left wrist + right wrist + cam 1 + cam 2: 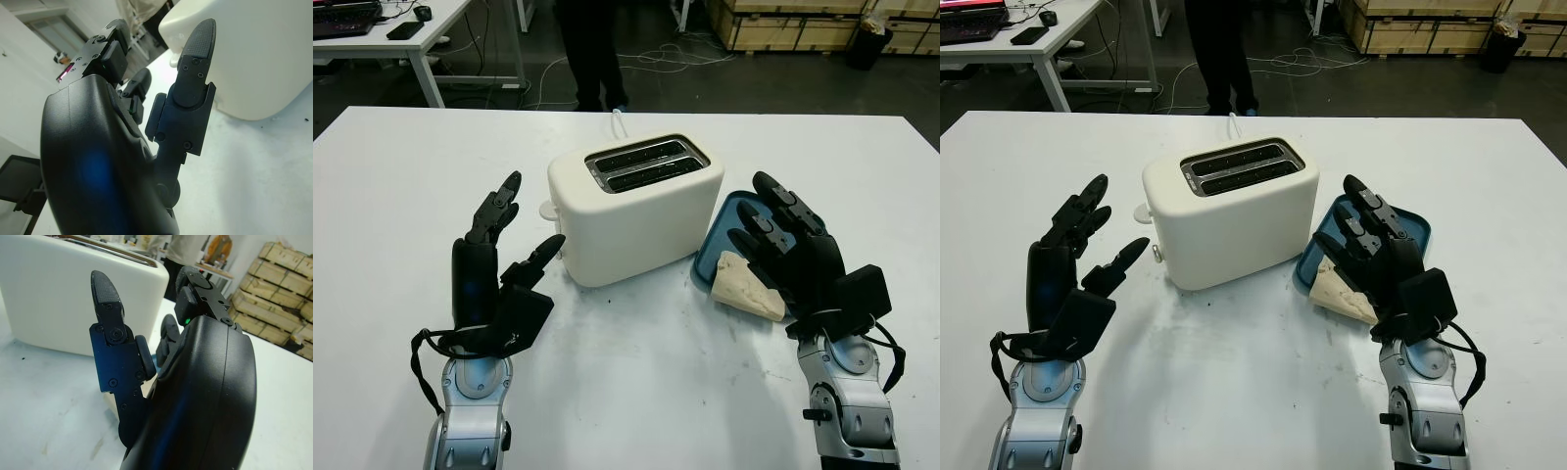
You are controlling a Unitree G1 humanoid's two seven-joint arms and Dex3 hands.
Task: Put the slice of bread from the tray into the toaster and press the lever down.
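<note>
White bench [626,392], surface scuffed with small dark specks. Beyond its far edge: a person's dark-trousered legs [592,49] standing on the floor, loose white cables [656,64] trailing beside them; stacked wooden crates [803,20] at far right. At far left, a second white desk [401,44] carrying a laptop [969,20], a mouse [423,13] and a flat dark device [405,30]

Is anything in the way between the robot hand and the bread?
Nothing visible. The right robot hand is open, right over the bread slice on the blue tray. The toaster stands beside the tray with its slots bare. The left robot hand waits, open, on the toaster's other side.
</note>
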